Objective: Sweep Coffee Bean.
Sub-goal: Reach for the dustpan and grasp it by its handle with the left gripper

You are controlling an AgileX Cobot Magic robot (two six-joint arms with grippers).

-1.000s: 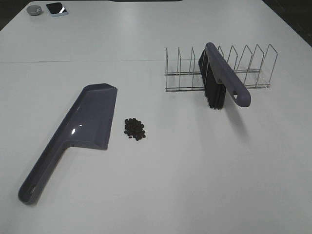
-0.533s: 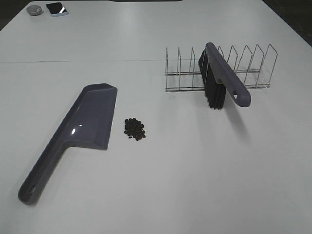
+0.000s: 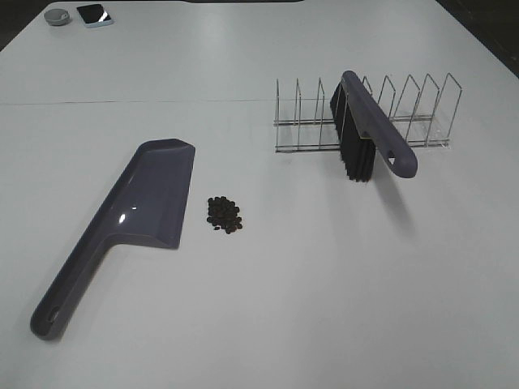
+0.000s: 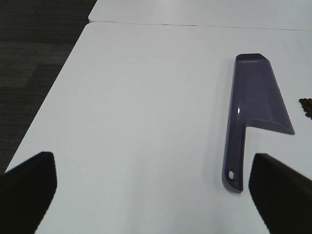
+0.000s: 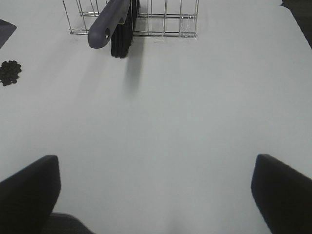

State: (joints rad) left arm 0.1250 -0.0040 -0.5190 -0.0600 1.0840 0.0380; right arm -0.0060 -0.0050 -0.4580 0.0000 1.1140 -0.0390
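Note:
A small cluster of dark coffee beans [image 3: 224, 214] lies on the white table, just right of a purple dustpan [image 3: 134, 215]. A purple brush [image 3: 369, 134] with black bristles rests in a wire rack [image 3: 365, 113] at the back right. Neither gripper shows in the exterior high view. In the left wrist view my left gripper [image 4: 156, 187] is open and empty, with the dustpan [image 4: 253, 112] ahead and beans [image 4: 306, 105] at the frame edge. In the right wrist view my right gripper [image 5: 156, 192] is open and empty, well short of the brush [image 5: 114, 24] and beans [image 5: 9, 72].
A phone [image 3: 94, 14] and a small grey round object [image 3: 57, 16] lie at the table's far left corner. A seam runs across the table at the back. The table's left edge and dark floor [image 4: 34, 58] show in the left wrist view.

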